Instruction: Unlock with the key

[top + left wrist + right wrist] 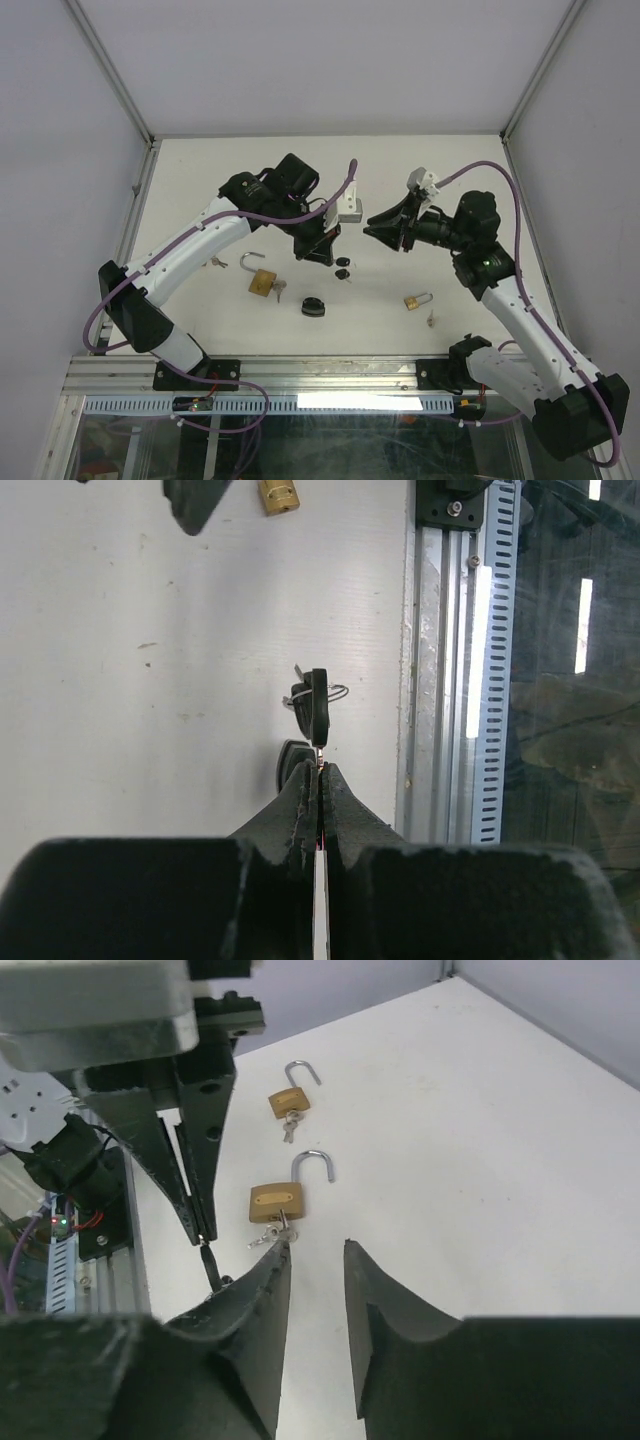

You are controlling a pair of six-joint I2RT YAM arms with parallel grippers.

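Key (318, 708) pinched in left claw (320, 772), long axis along fingers (300, 802), head outward

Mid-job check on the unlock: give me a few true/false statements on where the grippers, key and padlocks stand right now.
1. The left gripper is shut on a black-headed key. True.
2. The right gripper is clamped on a padlock. False: its jaws stand apart with nothing between them.
3. The nearer brass padlock in the right wrist view has its shackle swung open. True.
4. The black-headed key is already in that brass padlock. False: it is held clear of it, and the padlock lies on the table with a silver key of its own at its keyhole.
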